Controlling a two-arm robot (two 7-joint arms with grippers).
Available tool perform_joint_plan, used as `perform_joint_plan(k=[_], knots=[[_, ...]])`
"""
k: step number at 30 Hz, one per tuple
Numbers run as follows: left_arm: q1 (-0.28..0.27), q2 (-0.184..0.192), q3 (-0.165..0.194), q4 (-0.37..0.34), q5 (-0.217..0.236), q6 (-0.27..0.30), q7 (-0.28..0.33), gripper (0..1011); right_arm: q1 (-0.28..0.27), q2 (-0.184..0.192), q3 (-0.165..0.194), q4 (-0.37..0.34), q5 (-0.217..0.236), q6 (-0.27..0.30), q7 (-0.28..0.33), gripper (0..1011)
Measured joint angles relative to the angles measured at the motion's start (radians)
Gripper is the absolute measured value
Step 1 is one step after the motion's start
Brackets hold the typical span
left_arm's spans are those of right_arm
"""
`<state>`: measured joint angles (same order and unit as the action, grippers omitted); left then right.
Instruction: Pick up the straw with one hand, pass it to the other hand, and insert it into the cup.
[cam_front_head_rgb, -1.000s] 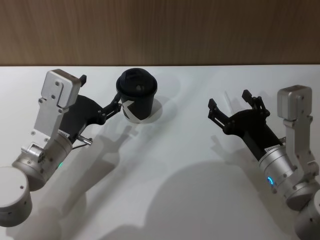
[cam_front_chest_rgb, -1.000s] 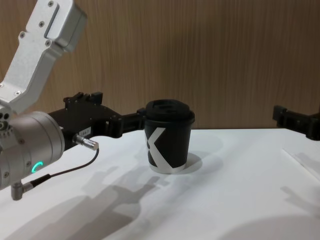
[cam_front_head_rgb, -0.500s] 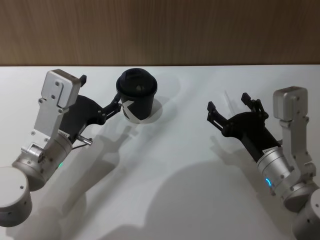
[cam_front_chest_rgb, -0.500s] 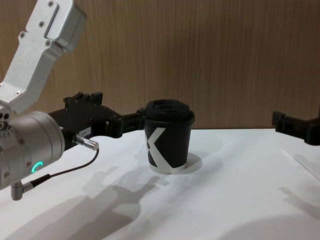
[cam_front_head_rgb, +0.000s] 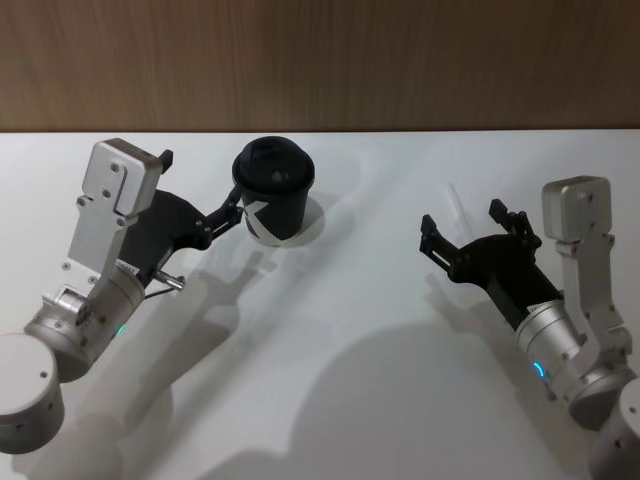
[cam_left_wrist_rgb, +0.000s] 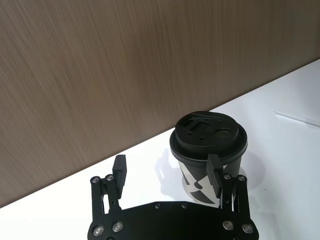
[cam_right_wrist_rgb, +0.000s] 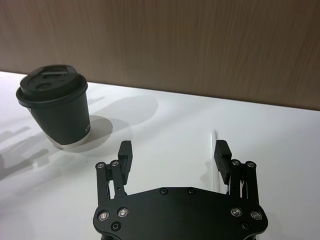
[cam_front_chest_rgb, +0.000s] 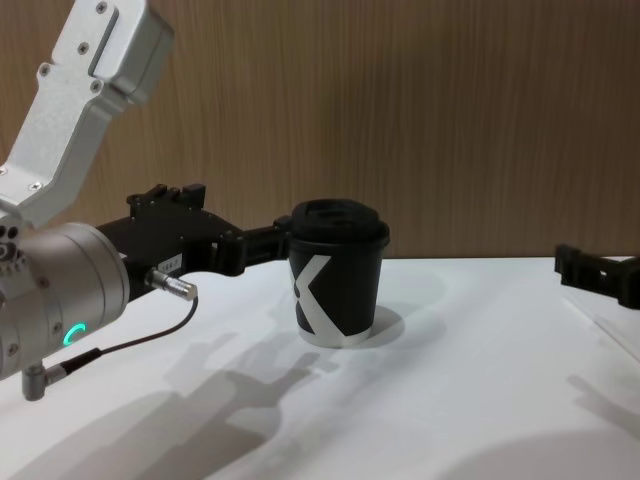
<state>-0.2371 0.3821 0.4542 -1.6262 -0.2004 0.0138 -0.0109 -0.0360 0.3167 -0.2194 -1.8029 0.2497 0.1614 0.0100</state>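
The black cup (cam_front_head_rgb: 274, 190) with a domed lid and a white mark stands upright at the back of the white table (cam_front_head_rgb: 330, 330). My left gripper (cam_front_head_rgb: 200, 185) is open beside it, one finger close against the cup's (cam_left_wrist_rgb: 207, 150) side, nothing held. The thin white straw (cam_front_head_rgb: 453, 192) lies flat on the table at the right. My right gripper (cam_front_head_rgb: 462, 216) hovers open just above it. In the right wrist view the straw (cam_right_wrist_rgb: 216, 140) lies between the spread fingers of my right gripper (cam_right_wrist_rgb: 173, 150), close to one of them, and the cup (cam_right_wrist_rgb: 55, 105) stands farther off.
A brown wooden wall (cam_front_head_rgb: 320, 60) closes off the table's far edge just behind the cup. A black cable (cam_front_chest_rgb: 130, 345) loops from the left wrist above the table. Bare white surface stretches between the cup and the straw.
My right gripper has sunk lower toward the table over the straw, still open. The left arm and the cup have not moved.
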Motion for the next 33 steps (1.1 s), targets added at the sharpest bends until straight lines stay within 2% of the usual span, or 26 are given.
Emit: perform_joint_plan(k=[19,33], knots=[[0.0,0.0,0.0,0.0,0.0,0.0,0.0,1003,-0.029,0.03,0.025,-0.038,-0.009,0.119,0.013,1001],[0.0,0.0,0.0,0.0,0.0,0.0,0.0,1003,-0.041,0.035,0.046,-0.032,-0.001,0.158,0.033,1001]])
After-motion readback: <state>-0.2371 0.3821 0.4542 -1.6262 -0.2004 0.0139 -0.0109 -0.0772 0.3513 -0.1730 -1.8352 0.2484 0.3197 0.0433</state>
